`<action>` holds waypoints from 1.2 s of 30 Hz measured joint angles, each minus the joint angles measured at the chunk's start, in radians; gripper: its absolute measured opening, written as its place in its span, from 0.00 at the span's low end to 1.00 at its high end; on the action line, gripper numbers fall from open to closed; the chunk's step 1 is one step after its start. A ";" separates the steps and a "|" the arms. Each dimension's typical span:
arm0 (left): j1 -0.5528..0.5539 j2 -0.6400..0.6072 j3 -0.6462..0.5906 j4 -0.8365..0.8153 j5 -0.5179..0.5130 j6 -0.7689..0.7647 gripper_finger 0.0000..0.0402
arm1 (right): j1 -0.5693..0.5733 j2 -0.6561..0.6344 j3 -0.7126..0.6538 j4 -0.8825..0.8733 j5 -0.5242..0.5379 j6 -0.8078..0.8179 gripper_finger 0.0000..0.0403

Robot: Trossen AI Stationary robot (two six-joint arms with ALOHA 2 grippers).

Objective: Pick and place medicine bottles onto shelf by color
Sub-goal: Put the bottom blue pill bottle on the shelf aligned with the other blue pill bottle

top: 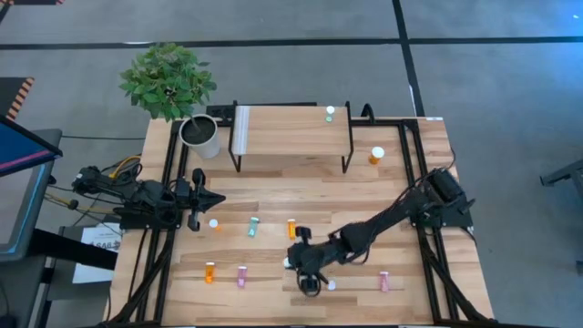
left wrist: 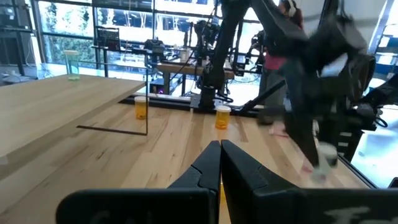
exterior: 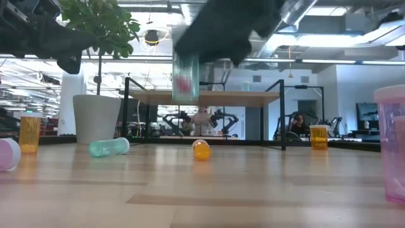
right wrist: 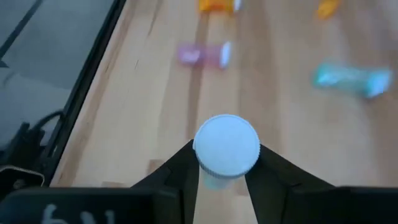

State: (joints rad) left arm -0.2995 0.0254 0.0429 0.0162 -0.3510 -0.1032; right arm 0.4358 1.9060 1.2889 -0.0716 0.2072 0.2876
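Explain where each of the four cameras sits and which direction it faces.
High: above the table, straight down; both arms, shelf.
Low: table height, looking level toward the shelf; right gripper overhead with a bottle.
Left wrist: forward over the shut left gripper.
Right wrist: down past fingers gripping the white-capped bottle.
Shared: the shelf's teal bottle, high and left wrist.

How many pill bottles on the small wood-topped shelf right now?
1: a teal-green translucent bottle with a white cap, upright near the right end of the light wood plank shelf. The top is fully visible, so none hidden.
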 joint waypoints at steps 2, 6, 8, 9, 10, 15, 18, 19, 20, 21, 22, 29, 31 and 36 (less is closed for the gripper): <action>0.000 0.000 0.000 0.000 0.001 0.000 0.00 | -0.027 -0.069 0.000 -0.070 0.014 -0.054 0.33; 0.000 0.000 0.000 0.000 0.002 -0.013 0.00 | -0.104 -0.200 -0.005 -0.165 0.068 -0.170 0.32; 0.000 0.000 0.000 -0.002 0.004 -0.014 0.00 | -0.157 -0.260 -0.018 -0.174 0.078 -0.212 0.32; 0.000 0.000 0.000 -0.003 0.007 -0.014 0.00 | -0.185 -0.295 -0.036 -0.179 0.079 -0.229 0.32; 0.000 0.000 0.000 -0.003 0.008 -0.014 0.00 | -0.213 -0.328 -0.058 -0.172 0.079 -0.241 0.32; 0.000 0.000 0.000 -0.004 0.014 -0.014 0.00 | -0.355 -0.491 -0.228 -0.100 0.073 -0.253 0.33; 0.000 0.000 0.000 -0.005 0.014 -0.014 0.00 | -0.439 -0.588 -0.339 0.010 0.057 -0.255 0.33; 0.000 0.000 0.000 -0.005 0.014 -0.014 0.00 | -0.464 -0.611 -0.366 0.048 0.056 -0.259 0.33; 0.000 0.000 0.000 -0.005 0.014 -0.012 0.00 | -0.490 -0.635 -0.392 0.069 0.055 -0.262 0.33; 0.000 0.000 0.000 -0.005 0.013 -0.011 0.00 | -0.514 -0.652 -0.406 0.073 0.055 -0.268 0.33; 0.000 0.000 0.000 -0.005 0.011 -0.010 0.00 | -0.539 -0.663 -0.414 0.078 0.055 -0.272 0.34; 0.000 0.000 0.000 -0.006 0.006 -0.008 0.00 | -0.705 -0.681 -0.425 0.078 0.052 -0.297 0.35; 0.000 0.000 0.000 -0.006 0.006 -0.006 0.00 | -0.750 -0.669 -0.425 0.085 0.052 -0.297 0.35; 0.000 0.000 0.000 -0.007 0.005 -0.006 0.00 | -0.857 -0.638 -0.425 0.083 0.005 -0.295 0.35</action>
State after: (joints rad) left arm -0.2993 0.0254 0.0429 0.0093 -0.3463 -0.1093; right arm -0.4216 1.2675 0.8635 0.0114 0.2121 -0.0072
